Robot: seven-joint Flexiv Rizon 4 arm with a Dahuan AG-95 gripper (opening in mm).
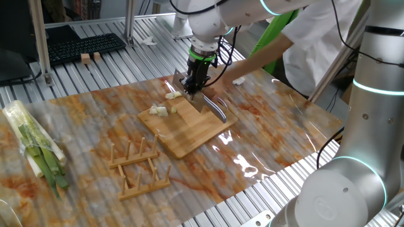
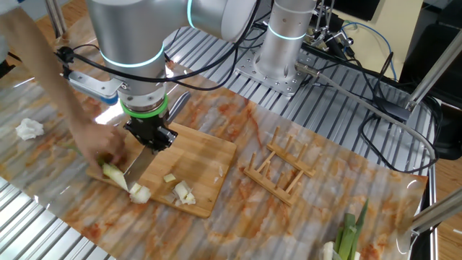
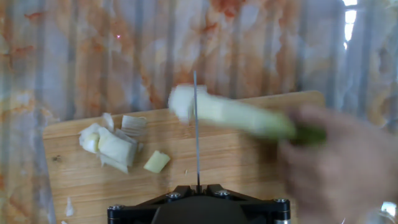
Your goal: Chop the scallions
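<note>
Directly beneath the knife blade (image 3: 196,127), the scallion stalk (image 3: 233,114) lies across the wooden cutting board (image 3: 249,168), its white end just to the left of the edge and its greener length running to the right in the hand view. A person's hand (image 3: 345,165), blurred, holds that greener end to the right of the blade. Left of the blade, a cluster of short pale cut pieces (image 3: 112,144) rests on the board, with one smaller chunk (image 3: 157,162) nearer the blade. The gripper (image 2: 148,133) is clamped on the knife, which hangs blade-down from it; the fingers themselves are visible, closed on the knife. In one fixed view the gripper (image 1: 197,72) stands over the far corner of the board (image 1: 189,129), with cut pieces (image 1: 161,111) on the near side of it. A wooden rack (image 1: 139,165) sits off the board, well apart from the tool, and a wrapped bundle of stalks (image 1: 35,148) lies farther away at the table's edge.
</note>
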